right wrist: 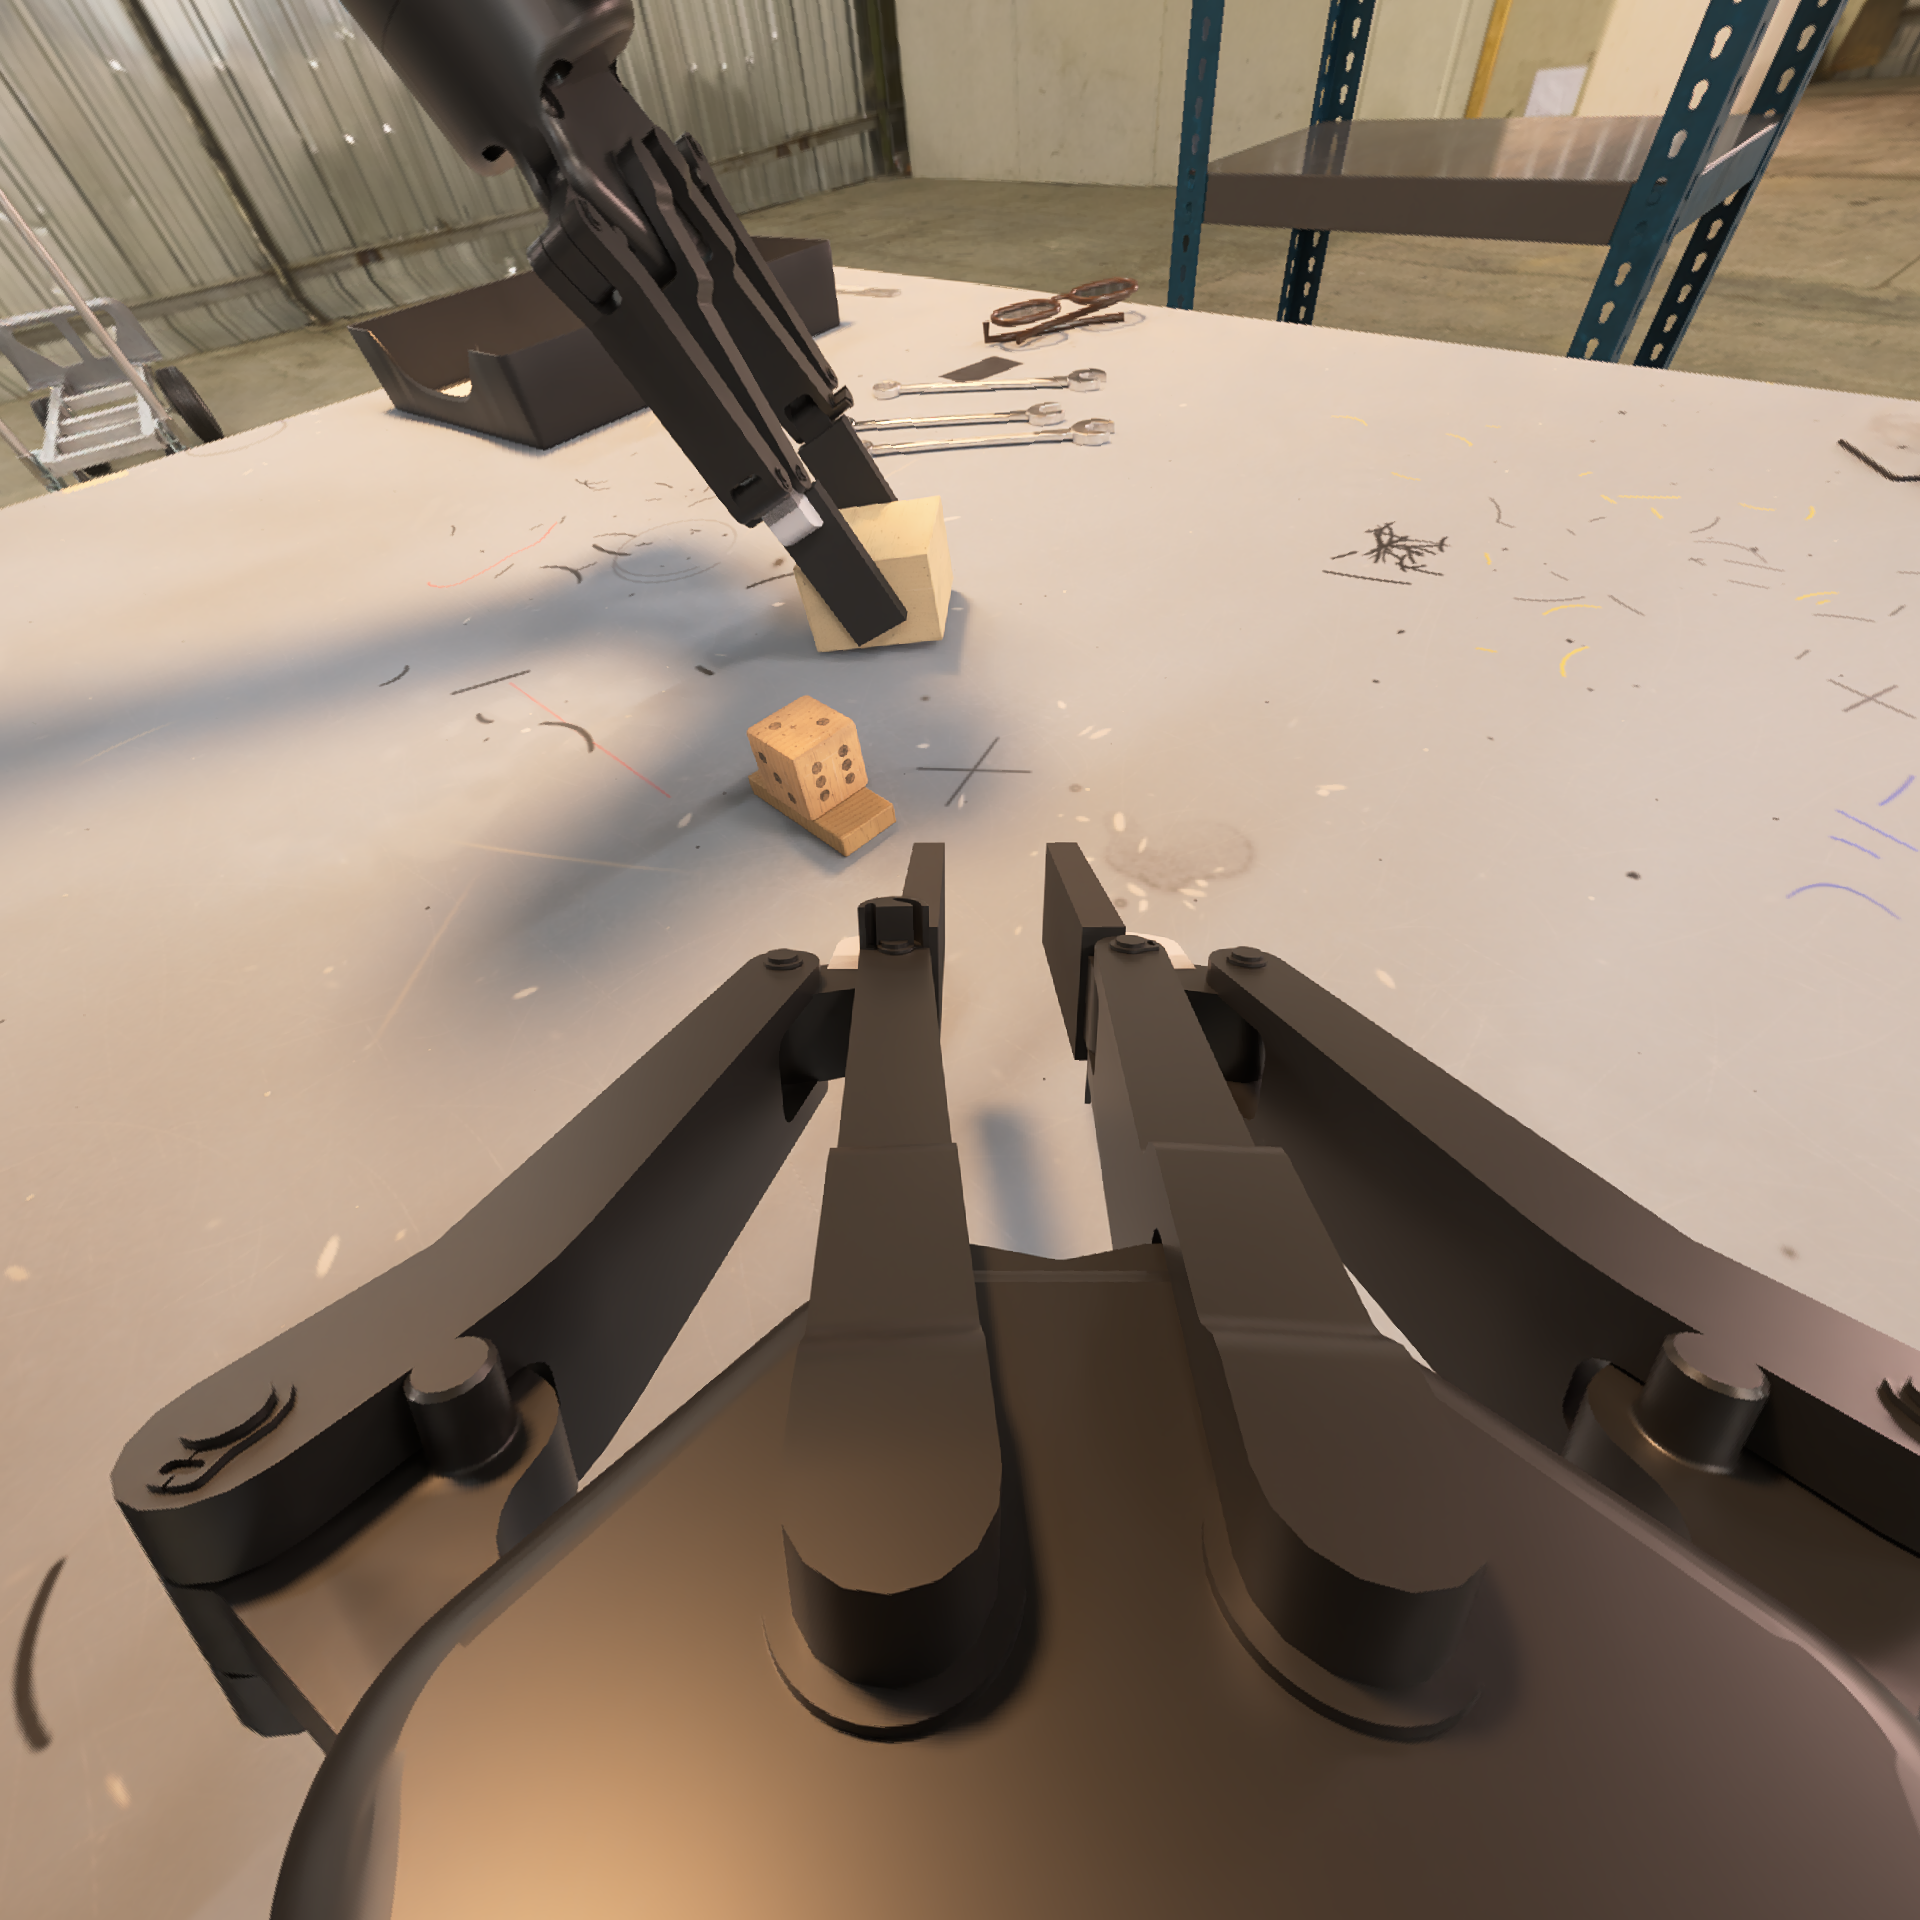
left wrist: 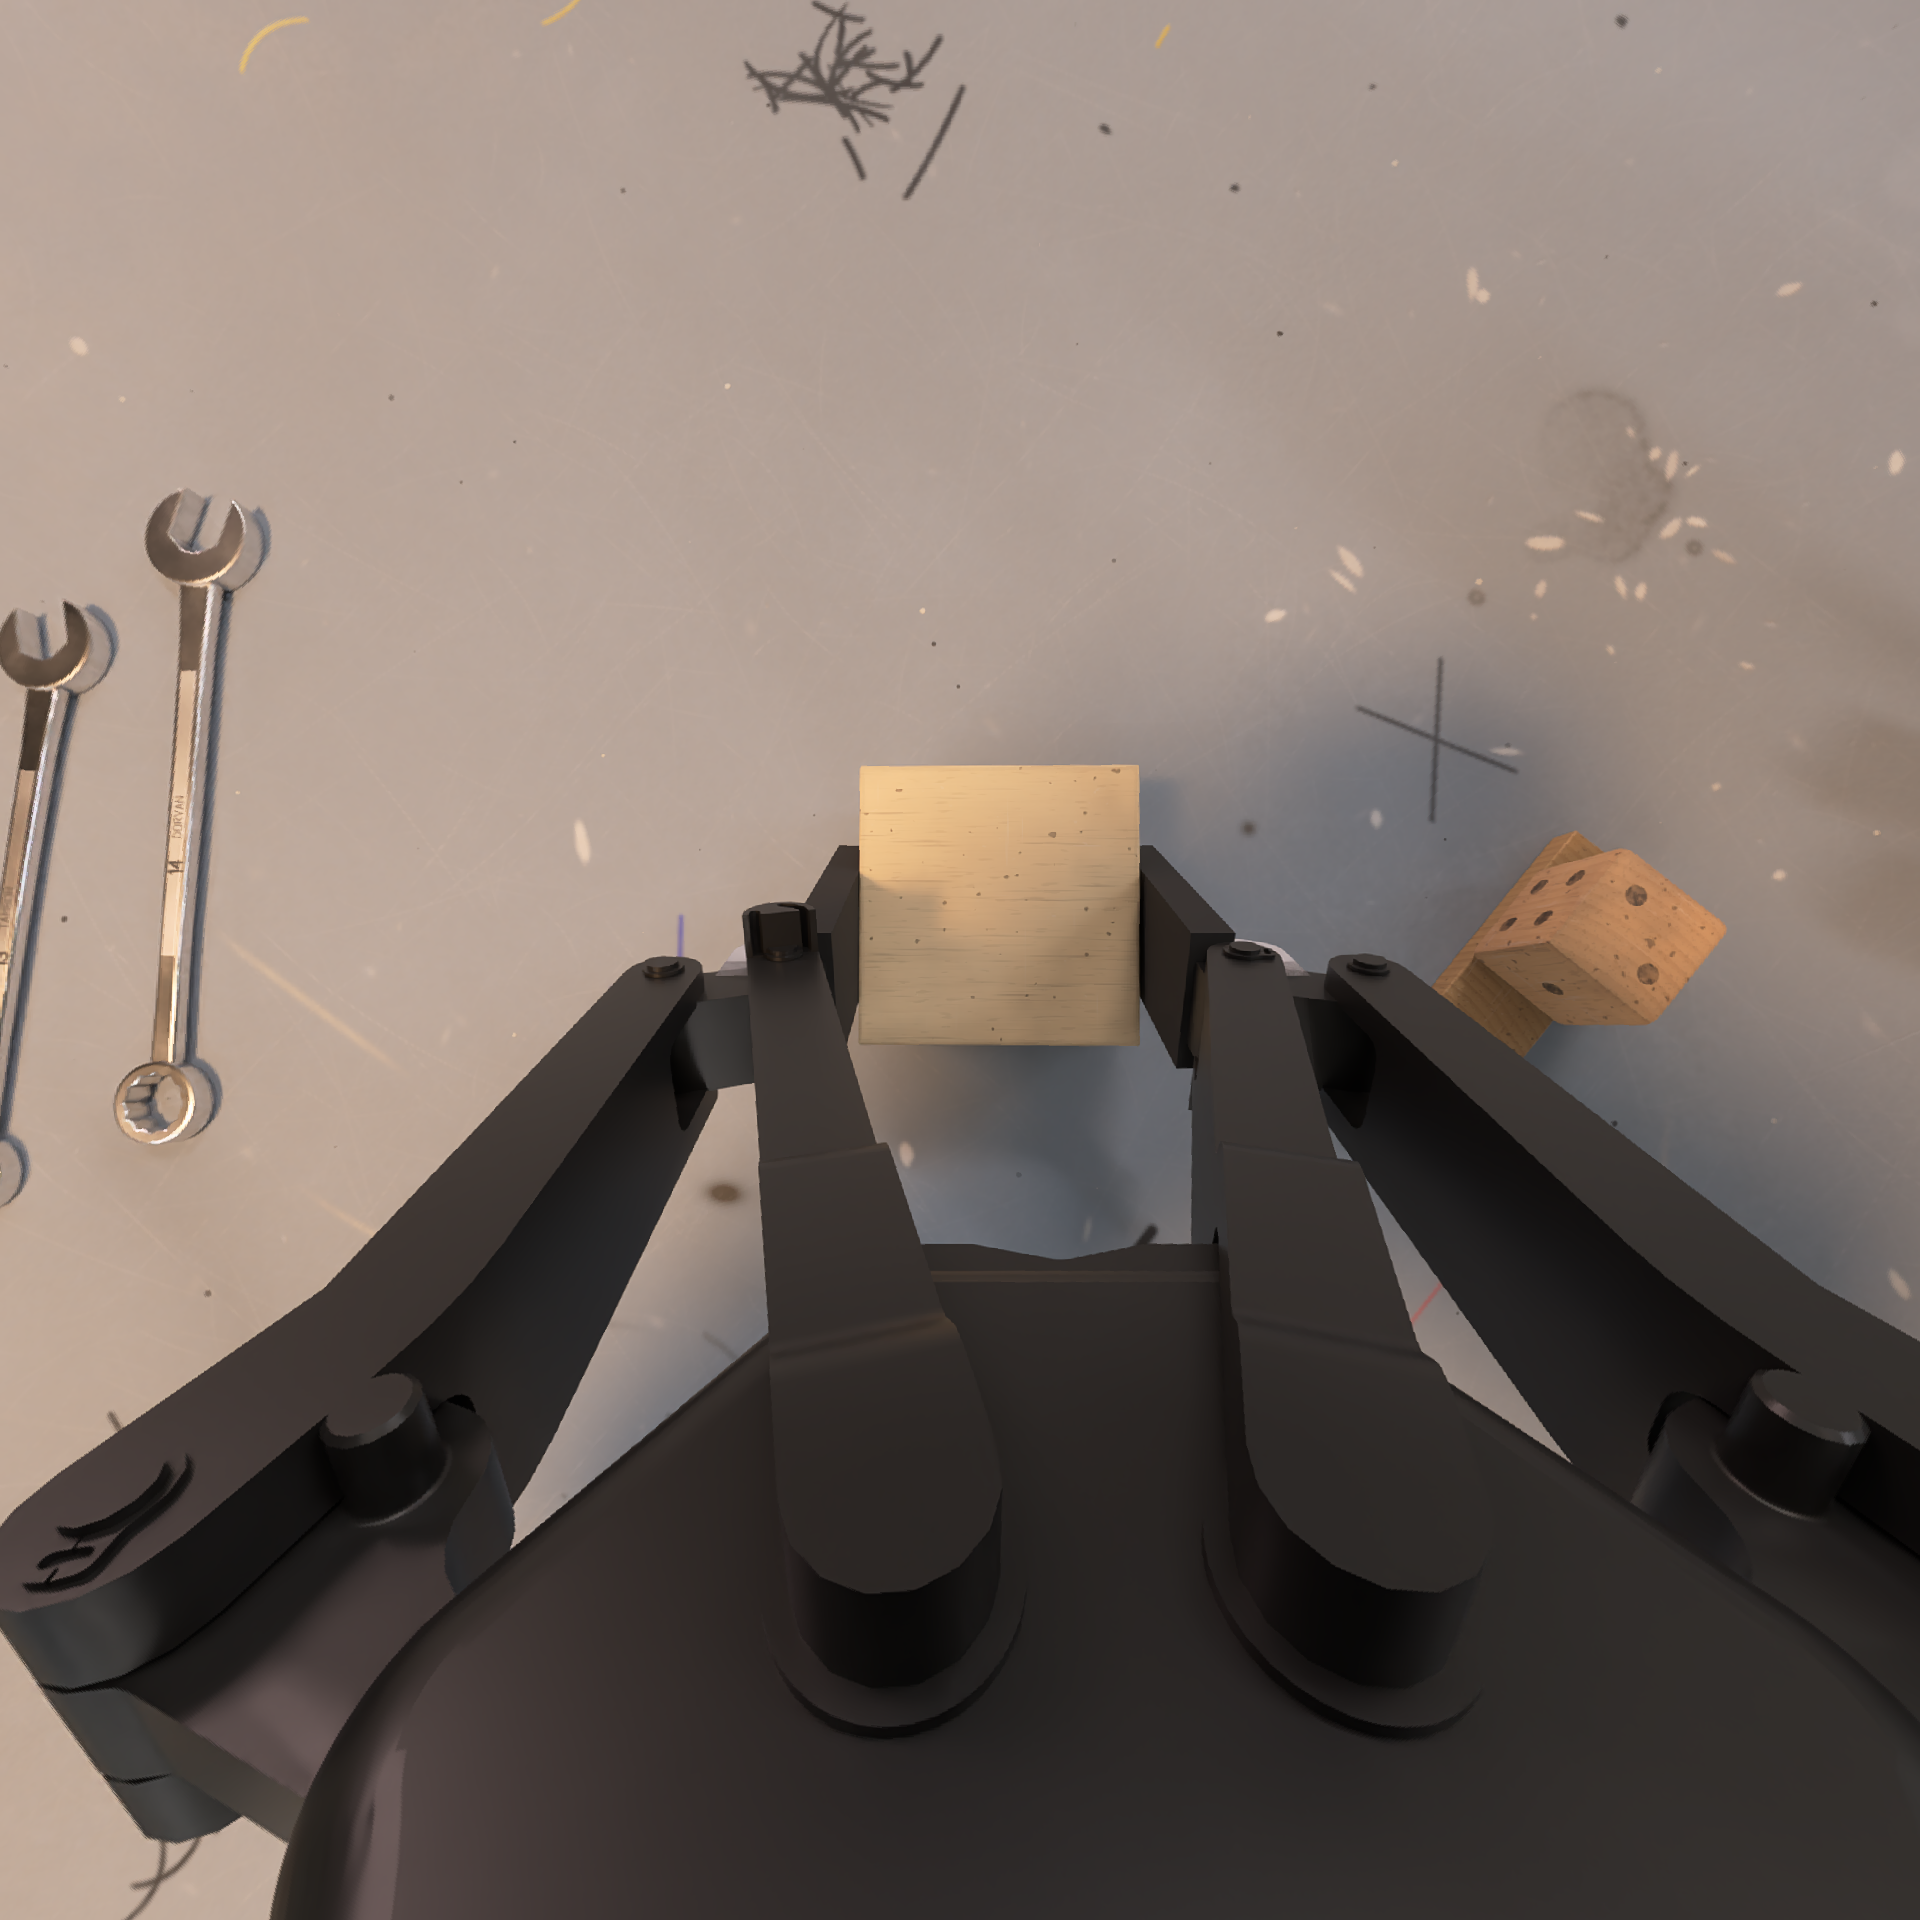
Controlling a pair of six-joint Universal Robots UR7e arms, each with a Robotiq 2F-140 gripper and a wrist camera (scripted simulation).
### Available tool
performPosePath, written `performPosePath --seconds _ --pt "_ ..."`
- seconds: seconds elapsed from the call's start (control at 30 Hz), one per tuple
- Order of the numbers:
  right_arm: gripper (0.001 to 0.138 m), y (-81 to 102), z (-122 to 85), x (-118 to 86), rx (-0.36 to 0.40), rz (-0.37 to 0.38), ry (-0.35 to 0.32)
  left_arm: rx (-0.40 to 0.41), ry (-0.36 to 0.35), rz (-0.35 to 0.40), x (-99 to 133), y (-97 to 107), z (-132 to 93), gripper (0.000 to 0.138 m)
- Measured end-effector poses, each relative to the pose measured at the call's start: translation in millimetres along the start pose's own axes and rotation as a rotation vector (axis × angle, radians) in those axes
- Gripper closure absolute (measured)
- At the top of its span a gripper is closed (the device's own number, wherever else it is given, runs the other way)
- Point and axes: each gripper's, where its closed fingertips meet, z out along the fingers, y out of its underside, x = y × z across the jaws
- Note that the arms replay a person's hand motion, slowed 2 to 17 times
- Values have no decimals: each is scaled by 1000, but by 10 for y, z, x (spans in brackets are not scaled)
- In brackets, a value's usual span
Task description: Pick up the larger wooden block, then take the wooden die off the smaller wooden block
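The larger wooden block (left wrist: 997, 914), a pale cube, sits between the fingers of my left gripper (left wrist: 997, 862), which is shut on it. In the right wrist view the block (right wrist: 920, 561) hangs tilted in that gripper (right wrist: 852, 582), very low over the table; I cannot tell if it touches. The wooden die (right wrist: 805, 753) sits on the smaller flat wooden block (right wrist: 857, 821), also seen in the left wrist view as die (left wrist: 1600, 935) on block (left wrist: 1486, 1003), right of the cube. My right gripper (right wrist: 992, 873) hovers well short of the die, empty, with its jaws a narrow gap apart.
Wrenches (left wrist: 182, 810) lie left of the cube; they also show in the right wrist view (right wrist: 987, 416). A dark tray (right wrist: 540, 384) and glasses (right wrist: 1060, 307) are at the table's far side. A blue shelf rack (right wrist: 1455, 177) stands beyond the grey table (right wrist: 1351, 831).
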Motion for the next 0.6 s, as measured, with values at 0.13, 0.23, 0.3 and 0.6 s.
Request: performPosePath --seconds 0.13,0.23,0.3,0.6 --pt "113 -1 0 1 0 1 0 30 -1 4 16 -7 -28 75" --pt "113 -3 1 3 1 1 1 54 -1 6 30 -8 -57 75" --pt "113 -4 1 4 1 2 2 68 -1 4 39 -4 -79 75" --pt "113 -9 3 10 5 7 3 163 -13 6 94 -19 -202 75"
